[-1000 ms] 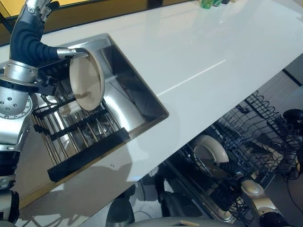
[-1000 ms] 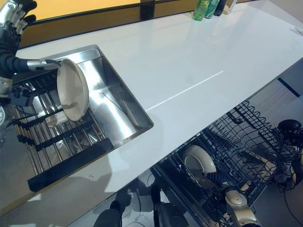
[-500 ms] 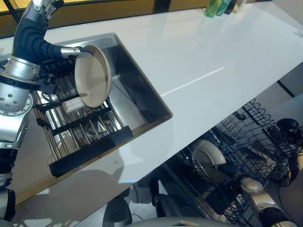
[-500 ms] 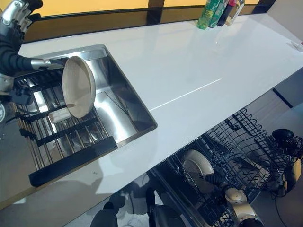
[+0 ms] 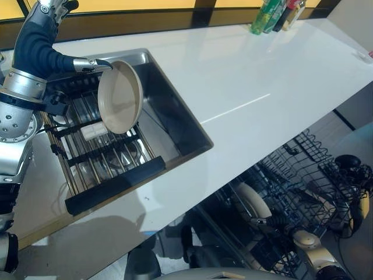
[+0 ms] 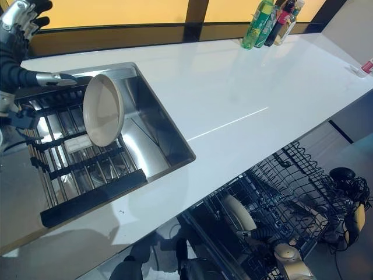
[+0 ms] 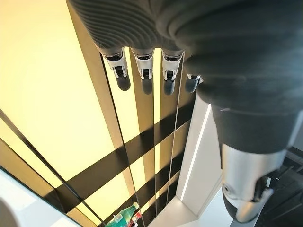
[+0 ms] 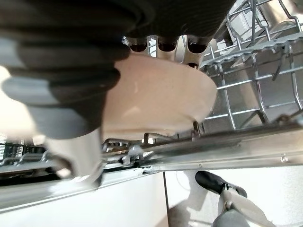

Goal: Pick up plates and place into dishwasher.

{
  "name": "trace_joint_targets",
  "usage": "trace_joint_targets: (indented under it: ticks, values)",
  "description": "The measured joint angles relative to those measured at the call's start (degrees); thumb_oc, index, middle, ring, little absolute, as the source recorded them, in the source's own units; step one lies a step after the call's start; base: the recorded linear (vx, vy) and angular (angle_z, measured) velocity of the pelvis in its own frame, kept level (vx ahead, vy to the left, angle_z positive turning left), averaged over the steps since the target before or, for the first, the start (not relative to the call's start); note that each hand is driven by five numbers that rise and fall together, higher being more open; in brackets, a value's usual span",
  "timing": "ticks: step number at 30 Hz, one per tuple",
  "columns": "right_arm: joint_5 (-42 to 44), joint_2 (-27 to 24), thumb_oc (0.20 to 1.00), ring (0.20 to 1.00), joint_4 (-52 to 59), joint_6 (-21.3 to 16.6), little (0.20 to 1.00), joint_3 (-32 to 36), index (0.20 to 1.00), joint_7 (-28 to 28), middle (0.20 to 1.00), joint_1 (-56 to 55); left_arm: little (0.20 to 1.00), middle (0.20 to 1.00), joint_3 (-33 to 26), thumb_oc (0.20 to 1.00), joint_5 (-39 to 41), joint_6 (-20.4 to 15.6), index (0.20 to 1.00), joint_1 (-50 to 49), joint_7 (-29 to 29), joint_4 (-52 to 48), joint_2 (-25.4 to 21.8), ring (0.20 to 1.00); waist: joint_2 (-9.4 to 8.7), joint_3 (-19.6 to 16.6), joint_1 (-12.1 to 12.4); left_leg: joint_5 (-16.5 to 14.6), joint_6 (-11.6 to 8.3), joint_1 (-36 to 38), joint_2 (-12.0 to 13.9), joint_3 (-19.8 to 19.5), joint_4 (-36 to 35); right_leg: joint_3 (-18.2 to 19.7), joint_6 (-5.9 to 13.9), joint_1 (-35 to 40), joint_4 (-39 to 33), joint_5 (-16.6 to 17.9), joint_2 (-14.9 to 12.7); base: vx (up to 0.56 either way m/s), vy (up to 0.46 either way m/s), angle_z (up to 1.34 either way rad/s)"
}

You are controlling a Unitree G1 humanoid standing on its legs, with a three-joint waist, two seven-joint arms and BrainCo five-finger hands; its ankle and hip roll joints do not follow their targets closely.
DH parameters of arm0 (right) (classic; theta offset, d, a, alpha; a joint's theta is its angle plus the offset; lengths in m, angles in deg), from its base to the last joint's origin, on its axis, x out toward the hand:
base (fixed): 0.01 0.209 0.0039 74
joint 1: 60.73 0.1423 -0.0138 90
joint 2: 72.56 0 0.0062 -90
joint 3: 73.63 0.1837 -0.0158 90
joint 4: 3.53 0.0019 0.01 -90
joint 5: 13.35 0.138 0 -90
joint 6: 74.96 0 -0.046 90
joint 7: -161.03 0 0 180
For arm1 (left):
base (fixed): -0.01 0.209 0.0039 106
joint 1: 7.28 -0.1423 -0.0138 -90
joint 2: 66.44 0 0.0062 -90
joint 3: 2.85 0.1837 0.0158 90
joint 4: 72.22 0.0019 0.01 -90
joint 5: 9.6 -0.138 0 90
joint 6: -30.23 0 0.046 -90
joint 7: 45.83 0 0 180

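Note:
A cream plate [image 5: 119, 96] stands tilted over the black wire rack [image 5: 111, 181] in the steel sink [image 5: 175, 116]. My left hand [image 5: 35, 49] is beside it at the far left, its thumb just clear of the plate's top rim. Its fingers [image 7: 144, 75] are straight and point up, away from the plate. Down in the dishwasher rack [image 5: 315, 169] a second cream plate [image 8: 161, 94] stands nearly on edge among the tines. My right hand [image 5: 277, 221] is opening around it, fingers over the far rim and thumb on the near side.
The white counter [image 5: 245, 76] runs between the sink and the pulled-out dishwasher rack. Bottles [image 6: 262, 23] stand at its far edge. A small white item [image 5: 93, 129] lies on the sink rack under the plate.
The camera has shifted. The plate in the dishwasher rack has turned from face-on to nearly edge-on in my right hand. The left hand has drawn slightly away from its plate.

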Motion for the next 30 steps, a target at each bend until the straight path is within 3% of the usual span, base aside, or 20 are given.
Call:
trace_joint_targets:
  ticks: [8,14,18,26,30]
  values:
    - [-2.16,0.03,1.000,1.000,5.66,1.05,1.000,1.32,1.000,2.11,1.000,-4.76,1.000,1.000,-3.35,1.000,0.02,0.13,1.000,-5.27,-0.02,-0.03,0.11,1.000,0.25,-3.22,-0.74,0.03,0.08,1.24,-0.10,0.51,-0.73,0.51,0.01,0.57,-0.05,-0.01,-0.13,0.02,0.080,-0.03]
    - [-5.00,-0.48,1.000,1.000,13.46,2.34,1.000,7.11,1.000,4.97,1.000,-11.13,1.000,1.000,-7.61,1.000,0.02,0.07,1.000,-12.35,-0.40,-0.87,0.17,1.000,1.39,-5.02,-1.56,0.27,0.48,2.40,-0.49,1.88,-1.56,1.69,0.33,0.97,-0.04,0.17,-0.58,0.00,0.123,-0.09]
    - [-7.35,-2.07,1.000,1.000,18.15,2.85,1.000,12.14,1.000,6.08,1.000,-15.20,1.000,1.000,-11.07,1.000,0.04,-0.52,1.000,-18.23,-0.71,-1.11,0.99,1.000,2.78,-5.82,-2.82,0.67,1.12,2.89,-1.30,2.37,-2.50,2.13,0.91,0.90,-0.04,0.15,-1.11,-0.01,0.169,-0.04]
    - [-9.85,-7.54,1.000,1.000,28.54,2.84,1.000,21.57,1.000,6.70,1.000,-19.38,1.000,1.000,-17.67,1.000,0.01,-2.48,1.000,-27.32,-2.33,-1.23,6.97,1.000,5.98,-7.01,-4.64,1.72,2.45,5.30,-3.04,4.98,-5.76,4.73,2.16,0.59,0.02,0.20,-2.44,-0.01,0.215,-0.14]
    - [-8.48,-9.16,1.000,1.000,36.34,1.22,1.000,26.54,1.000,11.08,1.000,-19.86,1.000,1.000,-18.01,1.000,-0.23,-3.94,1.000,-31.06,-2.94,-1.23,9.92,1.000,7.77,-7.57,-6.22,2.08,3.06,7.01,-3.73,5.69,-7.36,5.51,2.87,1.08,0.20,-0.25,-3.08,0.00,0.233,-0.11]
